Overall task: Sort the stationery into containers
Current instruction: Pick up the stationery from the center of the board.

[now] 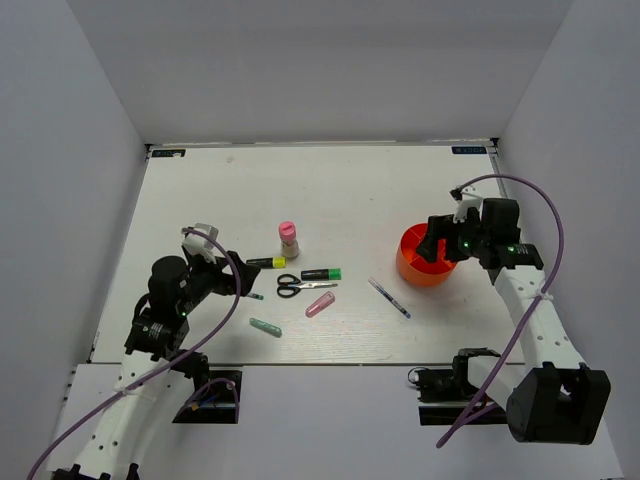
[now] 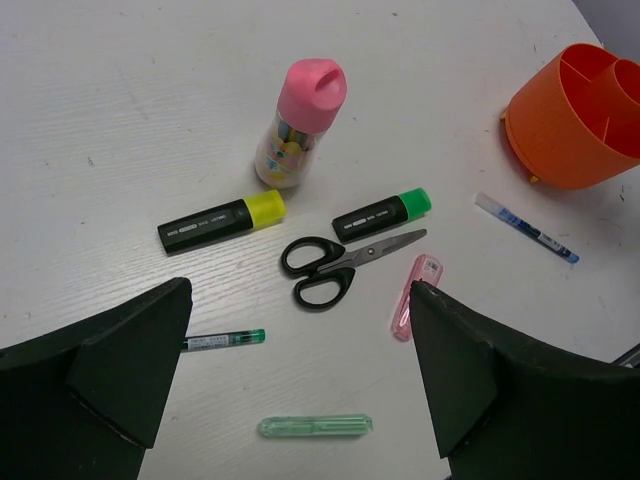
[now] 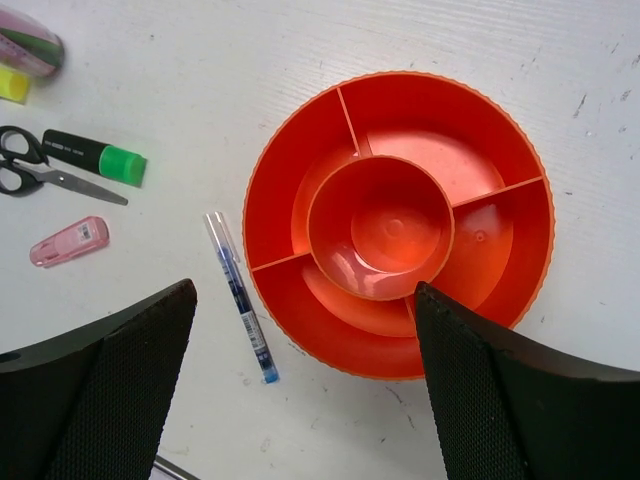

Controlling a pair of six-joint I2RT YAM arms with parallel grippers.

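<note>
The orange round container (image 1: 425,257) stands mid-right, empty, with several compartments (image 3: 480,240). My right gripper (image 1: 440,240) hovers over it, open and empty (image 3: 303,290). A blue pen (image 1: 388,297) lies left of it. The stationery lies mid-table: pink-capped bottle (image 1: 288,238), yellow-capped marker (image 1: 266,263), green-capped marker (image 1: 321,273), scissors (image 1: 300,286), pink stick (image 1: 320,304), teal stick (image 1: 265,327). My left gripper (image 1: 218,263) is open and empty above the table (image 2: 300,300), with the teal stick (image 2: 315,426) and a green pen (image 2: 222,341) between its fingers.
White walls enclose the table on three sides. The table's front edge (image 1: 300,362) runs just ahead of the arm bases. Purple cables loop off both arms.
</note>
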